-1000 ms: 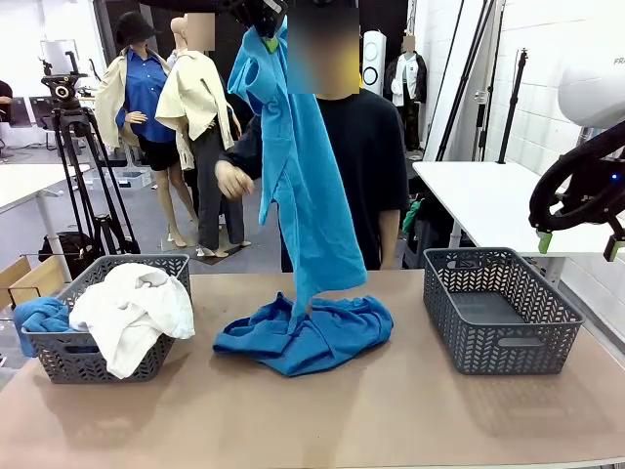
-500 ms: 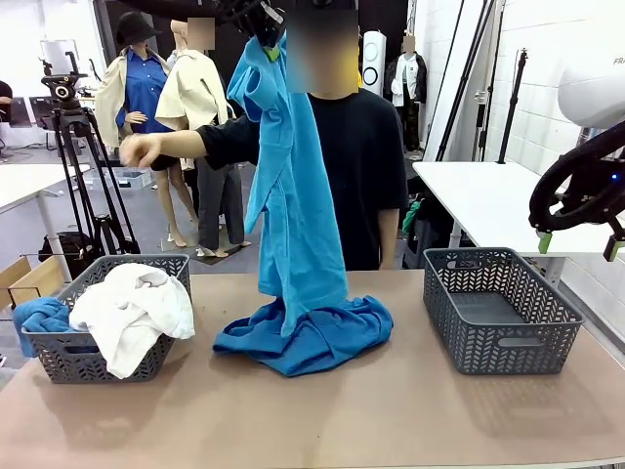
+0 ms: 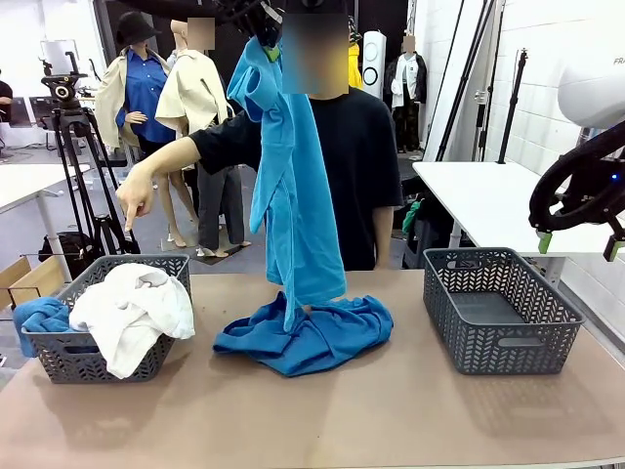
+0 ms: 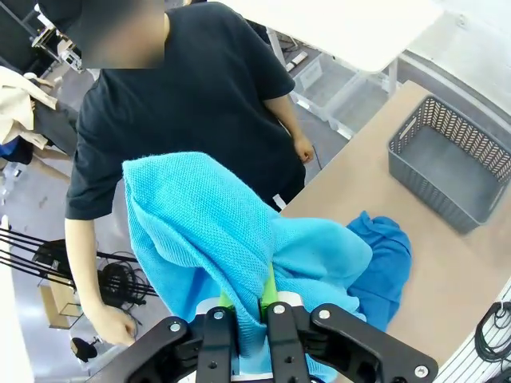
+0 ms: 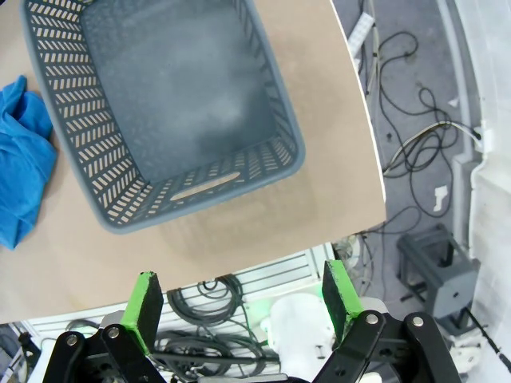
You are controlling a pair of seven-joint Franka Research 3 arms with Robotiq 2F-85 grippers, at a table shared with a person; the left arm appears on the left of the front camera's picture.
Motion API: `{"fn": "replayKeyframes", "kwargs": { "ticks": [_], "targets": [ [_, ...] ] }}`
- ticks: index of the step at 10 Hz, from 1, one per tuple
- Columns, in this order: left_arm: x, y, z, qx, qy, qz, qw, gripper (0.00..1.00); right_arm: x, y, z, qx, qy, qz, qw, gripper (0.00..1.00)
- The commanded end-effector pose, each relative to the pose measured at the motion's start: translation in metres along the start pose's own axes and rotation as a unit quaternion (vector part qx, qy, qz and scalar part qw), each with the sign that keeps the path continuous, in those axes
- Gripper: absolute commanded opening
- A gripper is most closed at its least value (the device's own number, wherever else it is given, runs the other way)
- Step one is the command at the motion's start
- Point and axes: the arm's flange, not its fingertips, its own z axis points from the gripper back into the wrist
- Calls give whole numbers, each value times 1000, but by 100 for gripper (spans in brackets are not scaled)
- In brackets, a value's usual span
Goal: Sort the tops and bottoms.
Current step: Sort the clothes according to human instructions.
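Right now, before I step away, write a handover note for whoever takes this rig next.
Left gripper: shut on the turquoise top, held high; its hem touches the royal blue garment on the table.
Right gripper: open, holding nothing, beyond the table edge by the right basket.
Person's hand points down at the left basket.
Done: white top and a blue garment in the left basket.
Left: turquoise top, royal blue garment.

Tan table (image 3: 322, 420), grey L basket (image 3: 64, 360) near left edge, royal blue top (image 3: 312, 337) heaped mid, grey R basket (image 3: 498, 347) at right
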Motion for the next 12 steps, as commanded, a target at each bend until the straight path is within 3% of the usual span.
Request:
{"fn": "replayKeyframes", "kwargs": {
  "ticks": [1,3,5,7,9,10,12],
  "targets": [
    [0,0,0,0,0,0,1000,0,-1,-1,0,2,0,3,1000,100],
    [3,46,15,53,-11,25,998,0,-1,-1,0,2,0,3,1000,100],
    [5,104,47,143,-40,82,986,0,-1,-1,0,2,0,3,1000,100],
    [-6,154,76,195,-26,100,975,0,-1,-1,0,2,0,3,1000,100],
    [-46,190,98,239,24,112,964,0,-1,-1,0,2,0,3,1000,100],
    [-69,200,105,227,39,136,964,0,-1,-1,0,2,0,3,1000,100],
    [-105,204,114,238,57,157,957,0,-1,-1,0,2,0,3,1000,100]
  ]
}}
